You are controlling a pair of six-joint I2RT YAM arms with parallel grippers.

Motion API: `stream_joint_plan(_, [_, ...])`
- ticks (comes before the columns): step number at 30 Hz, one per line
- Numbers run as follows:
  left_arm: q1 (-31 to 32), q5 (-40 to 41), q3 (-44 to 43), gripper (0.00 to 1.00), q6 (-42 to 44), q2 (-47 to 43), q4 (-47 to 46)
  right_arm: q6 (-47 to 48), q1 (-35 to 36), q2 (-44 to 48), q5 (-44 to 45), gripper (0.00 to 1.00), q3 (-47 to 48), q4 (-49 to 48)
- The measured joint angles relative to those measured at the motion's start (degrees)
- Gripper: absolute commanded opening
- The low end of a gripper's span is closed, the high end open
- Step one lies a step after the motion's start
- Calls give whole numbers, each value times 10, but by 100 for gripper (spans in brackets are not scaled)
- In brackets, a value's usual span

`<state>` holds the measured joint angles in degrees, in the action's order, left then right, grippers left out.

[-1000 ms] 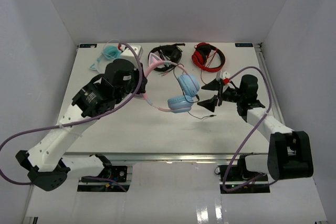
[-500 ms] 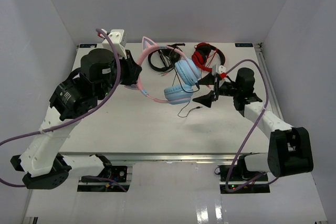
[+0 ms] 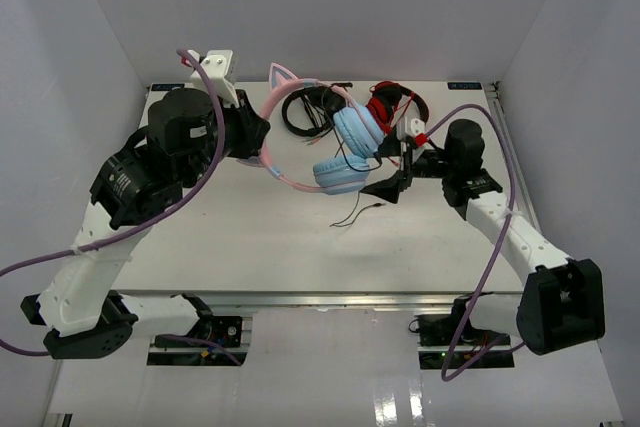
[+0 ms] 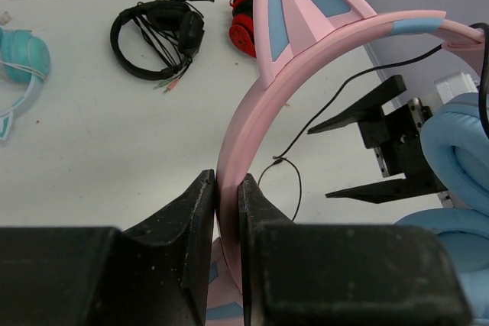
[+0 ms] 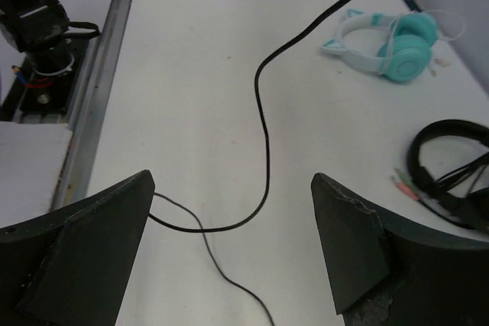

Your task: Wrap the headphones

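From the top view, the left gripper [image 3: 260, 145] is clamping the pink band of the headphones [image 3: 355, 134] and holding them off the bench [image 3: 250, 237], just to the near right of the black pair [image 3: 310, 107]. The blue cups are hanging on the right gripper's side. The cable [image 3: 350, 212] is trailing down from the cups to the bench, nearer the arms than the black pair. The right gripper [image 3: 390, 175] is standing wide open just beside the cups, so it is the arm nearer the loose cable.

In the left wrist view, the left gripper [image 4: 227, 188] is pinching the band edge-on. The band's arc is sweeping up and right, away from the black pair [image 4: 157, 36]. The cable [image 4: 348, 82] is running down toward the right gripper [image 4: 321, 164], whose fingers are spread.

In the right wrist view, the right gripper [image 5: 229, 188] is gaping, with nothing in its hold. The cable [image 5: 263, 127] is dropping lengthwise between the fingers and curling toward the finger farther from the black pair [image 5: 451, 166]. Closing on it probably calls for a short advance.
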<state>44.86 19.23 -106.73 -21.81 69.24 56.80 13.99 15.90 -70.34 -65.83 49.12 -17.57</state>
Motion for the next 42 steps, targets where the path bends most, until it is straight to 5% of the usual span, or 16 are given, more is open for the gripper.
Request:
stream_joint_plan(13, [0,-34,8,0,-66,18,-34,-220,75,-139,117,97,2,-200])
stream_joint_plan(17, [0,-33,8,0,-86,18,-55,-244,89,-149,132,74,-21,-234])
stream_joint_plan(22, [0,-9,9,0,-109,14,-83,-261,113,-149,136,14,-69,-253])
stream_joint_plan(26, [0,33,20,0,-138,5,-115,-271,119,-146,136,8,-79,-253])
stream_joint_plan(29, [0,81,45,0,-167,-6,-141,-263,119,-122,144,8,-79,-225])
stream_joint_plan(34, [1,211,170,0,-200,-33,-250,-131,130,-54,230,8,-22,-29])
stream_joint_plan(42, [-6,341,170,0,-99,152,-378,147,195,61,492,8,98,264])
